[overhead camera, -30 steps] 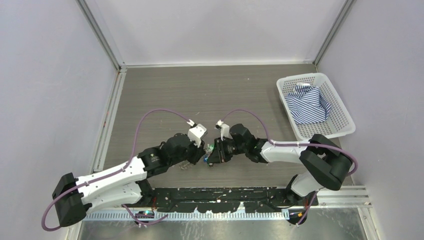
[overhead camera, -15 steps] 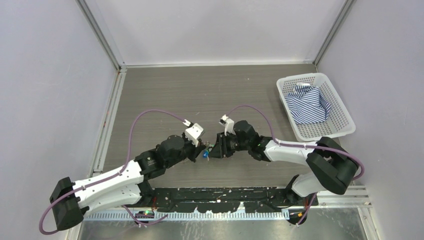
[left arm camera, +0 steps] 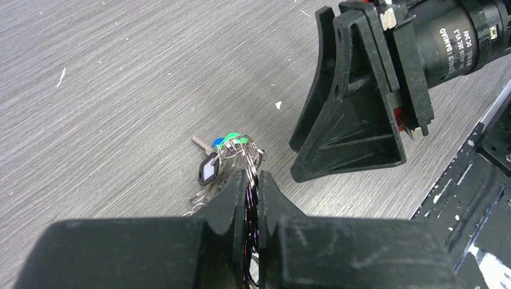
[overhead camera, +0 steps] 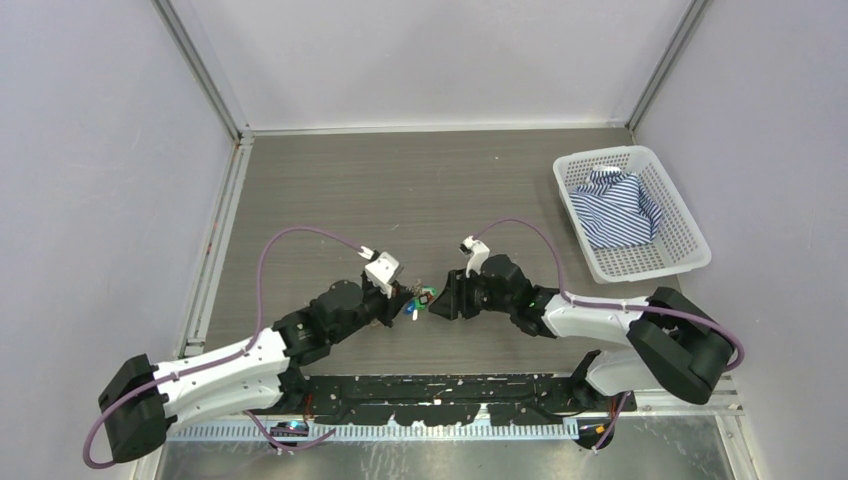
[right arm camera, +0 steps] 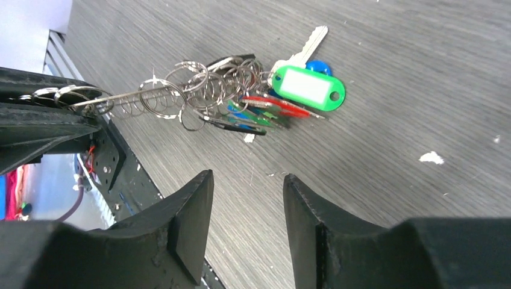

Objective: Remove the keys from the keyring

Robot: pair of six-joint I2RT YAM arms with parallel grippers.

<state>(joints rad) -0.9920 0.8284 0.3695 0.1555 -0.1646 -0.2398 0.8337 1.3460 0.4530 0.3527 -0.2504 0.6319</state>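
Here keys (right arm camera: 265,111) fanned, green-red-blue heads; keyring (right arm camera: 158,99) silvery, many-looped.

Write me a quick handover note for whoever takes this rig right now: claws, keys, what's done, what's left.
Left claw: shut on the keyring.
Right claw: open, empty, facing the bunch, not touching it.
The keys: some bunched on the keyring with a green tag, hanging from the left claw above the table.
Done: ring gripped; some keys lying apart on the table.
Left: work each key off the ring.
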